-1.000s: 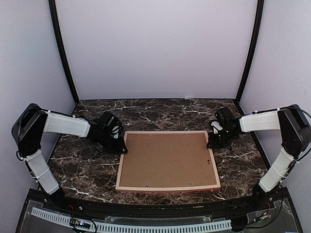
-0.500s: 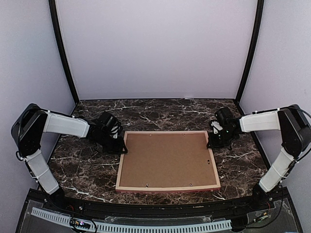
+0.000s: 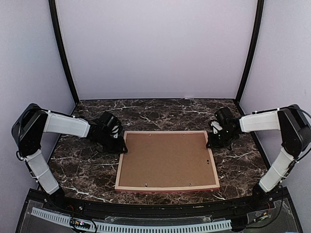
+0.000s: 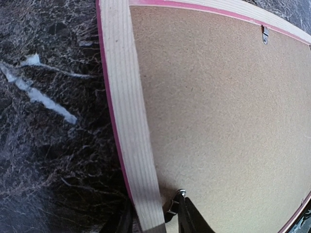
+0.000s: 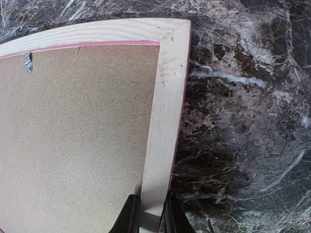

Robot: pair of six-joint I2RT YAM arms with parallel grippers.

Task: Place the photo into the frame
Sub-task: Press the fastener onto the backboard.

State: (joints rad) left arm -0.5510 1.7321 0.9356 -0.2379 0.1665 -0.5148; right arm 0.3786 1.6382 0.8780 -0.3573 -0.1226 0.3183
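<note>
left pincer (image 4: 154, 216) and right pincer (image 5: 150, 214) each clamp a side rail of the frame (image 3: 165, 187), lying face-down mid-counter (image 3: 82, 170) with backing (image 3: 167, 158) seated in it; photo not visible, probably under the backing, so likely only clip-locking and flipping left.

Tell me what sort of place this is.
Probably a robot test booth rather than a home or shop. Plain pale walls close in a dark marble-patterned table on three sides. The left arm and right arm are mounted at its near edge, and the frame lies back up on it.
</note>
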